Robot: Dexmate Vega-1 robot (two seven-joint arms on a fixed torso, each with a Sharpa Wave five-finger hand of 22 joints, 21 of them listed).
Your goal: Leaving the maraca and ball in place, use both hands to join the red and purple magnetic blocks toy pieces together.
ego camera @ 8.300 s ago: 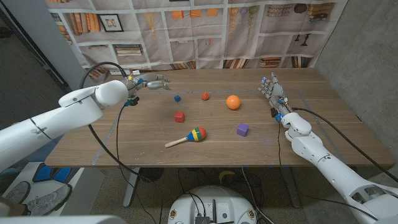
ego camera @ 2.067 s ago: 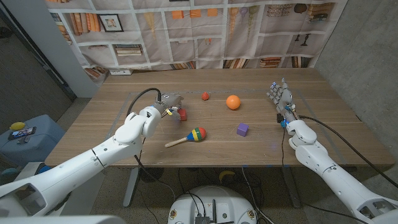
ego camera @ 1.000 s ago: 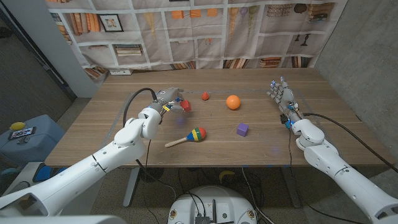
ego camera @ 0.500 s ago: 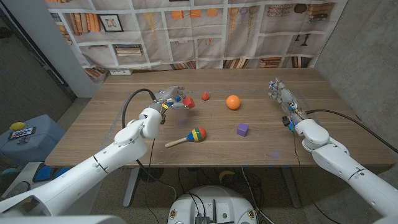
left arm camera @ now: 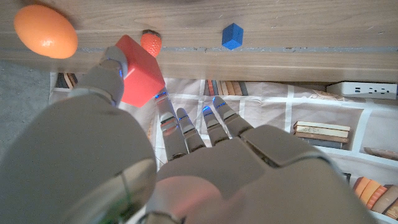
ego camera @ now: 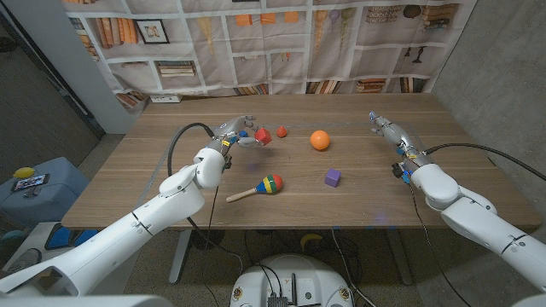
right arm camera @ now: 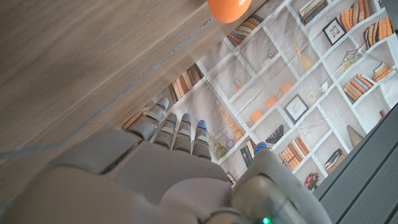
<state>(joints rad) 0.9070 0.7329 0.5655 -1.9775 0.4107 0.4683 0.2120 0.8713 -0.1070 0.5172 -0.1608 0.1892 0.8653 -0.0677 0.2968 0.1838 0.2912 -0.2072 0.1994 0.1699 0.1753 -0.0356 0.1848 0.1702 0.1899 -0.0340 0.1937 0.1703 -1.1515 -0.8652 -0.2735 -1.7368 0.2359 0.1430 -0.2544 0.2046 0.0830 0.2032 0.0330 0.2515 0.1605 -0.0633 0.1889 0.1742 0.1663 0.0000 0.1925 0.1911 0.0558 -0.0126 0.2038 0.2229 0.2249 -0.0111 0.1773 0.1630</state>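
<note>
Since 8.3 s ago you've lifted the red block (ego camera: 263, 136) off the counter (ego camera: 135, 179) toward its far edge | left robot hand (ego camera: 241, 132) pinches it | right robot hand (ego camera: 386, 128) spread, apparently empty, near right edge | purple block (ego camera: 333, 177) on the counter right of middle, maraca (ego camera: 258, 188) and ball (ego camera: 320, 140) nearby.
</note>
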